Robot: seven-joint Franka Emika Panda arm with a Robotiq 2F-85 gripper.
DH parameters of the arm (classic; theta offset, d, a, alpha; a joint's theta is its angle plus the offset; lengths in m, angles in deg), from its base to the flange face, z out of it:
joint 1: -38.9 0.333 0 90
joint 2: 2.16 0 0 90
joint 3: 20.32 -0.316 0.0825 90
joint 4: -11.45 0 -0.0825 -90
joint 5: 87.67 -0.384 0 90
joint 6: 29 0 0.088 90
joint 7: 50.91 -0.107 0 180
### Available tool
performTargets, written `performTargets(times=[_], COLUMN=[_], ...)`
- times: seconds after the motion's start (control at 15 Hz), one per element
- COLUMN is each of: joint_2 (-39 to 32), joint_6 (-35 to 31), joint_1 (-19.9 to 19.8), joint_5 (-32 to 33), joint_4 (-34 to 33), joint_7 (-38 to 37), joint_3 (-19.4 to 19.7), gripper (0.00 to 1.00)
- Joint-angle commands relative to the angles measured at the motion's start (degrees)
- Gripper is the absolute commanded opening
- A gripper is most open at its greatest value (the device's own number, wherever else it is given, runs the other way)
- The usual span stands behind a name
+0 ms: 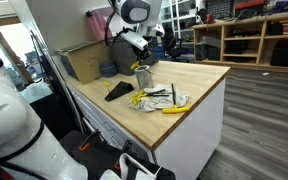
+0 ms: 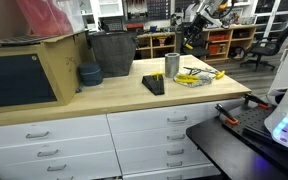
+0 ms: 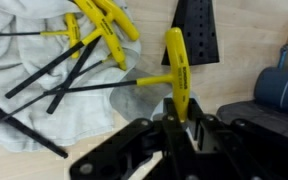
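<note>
Gripper (image 3: 180, 122) clamped on yellow T-handle hex key (image 3: 176, 70). Advice: grip firm, shaft level, clear of black holder (image 3: 196, 30) at 12 o'clock.

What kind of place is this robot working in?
Probably a workshop or robotics lab. A wooden workbench with drawers carries hand tools: a yellow-handled hex key in the gripper and more T-handle keys on a cloth. Open shelving stands behind.
</note>
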Motion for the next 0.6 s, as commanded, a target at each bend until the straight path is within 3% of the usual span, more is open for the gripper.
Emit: performTargets(times=[0.0, 0.53], joint_2=[-1.16, -7.71], joint_6=[6.55, 13.23], joint_1=[0.35, 2.10], joint_5=[-5.03, -9.27], joint_4=[-4.11, -15.01], joint_7=[3.86, 4.82], joint_3=[0.81, -0.34], gripper=[0.04, 0.04])
